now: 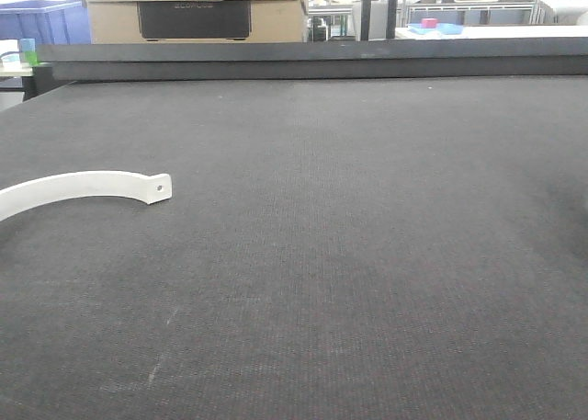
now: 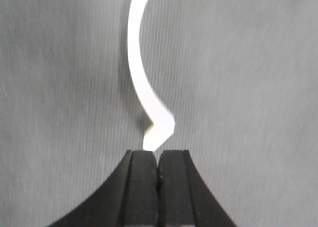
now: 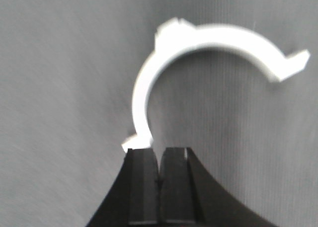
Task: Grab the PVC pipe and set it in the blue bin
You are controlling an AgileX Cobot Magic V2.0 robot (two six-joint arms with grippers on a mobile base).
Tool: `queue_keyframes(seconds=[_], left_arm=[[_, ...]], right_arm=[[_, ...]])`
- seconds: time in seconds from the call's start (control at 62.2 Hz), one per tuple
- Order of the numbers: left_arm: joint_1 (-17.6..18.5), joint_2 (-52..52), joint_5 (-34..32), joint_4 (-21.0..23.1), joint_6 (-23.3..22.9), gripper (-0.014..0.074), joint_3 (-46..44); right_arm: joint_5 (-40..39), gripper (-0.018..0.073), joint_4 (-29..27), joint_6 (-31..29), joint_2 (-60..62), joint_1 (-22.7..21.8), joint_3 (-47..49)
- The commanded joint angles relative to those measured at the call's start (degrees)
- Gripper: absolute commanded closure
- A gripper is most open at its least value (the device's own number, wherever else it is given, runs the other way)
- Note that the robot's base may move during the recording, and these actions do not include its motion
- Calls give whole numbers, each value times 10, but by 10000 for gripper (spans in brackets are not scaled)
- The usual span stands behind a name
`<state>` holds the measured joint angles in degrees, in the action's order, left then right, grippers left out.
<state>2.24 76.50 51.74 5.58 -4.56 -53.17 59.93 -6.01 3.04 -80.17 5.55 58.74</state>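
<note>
Table [image 1: 367, 255]: dark woven mat with a fine ribbed texture. A white pipe piece [image 1: 87, 187], a flat curved plastic strap ending in a holed tab, lies on it at far left, cut off by the frame edge; a blue bin [image 1: 41, 20] stands well behind, beyond the table. Left gripper [image 2: 158, 152]: black pads pressed together, gripping nothing; a curved white strip [image 2: 136, 73] lies on the mat beyond its tips, its far end cut off. Right gripper [image 3: 158, 150]: likewise clenched and unladen; a blurred white half-ring [image 3: 198, 43] lies beyond, both ends in view.
</note>
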Motion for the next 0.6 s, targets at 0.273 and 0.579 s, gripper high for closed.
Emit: queue_keyframes(seconds=[0.273, 0.579], left_arm=[[3, -2, -25, 9, -2, 707, -11], [3, -2, -6, 12, -2, 707, -11]], right_arm=[[-9, 711, 66, 131, -64, 74, 57], [-10, 697, 51, 160, -103, 68, 68]])
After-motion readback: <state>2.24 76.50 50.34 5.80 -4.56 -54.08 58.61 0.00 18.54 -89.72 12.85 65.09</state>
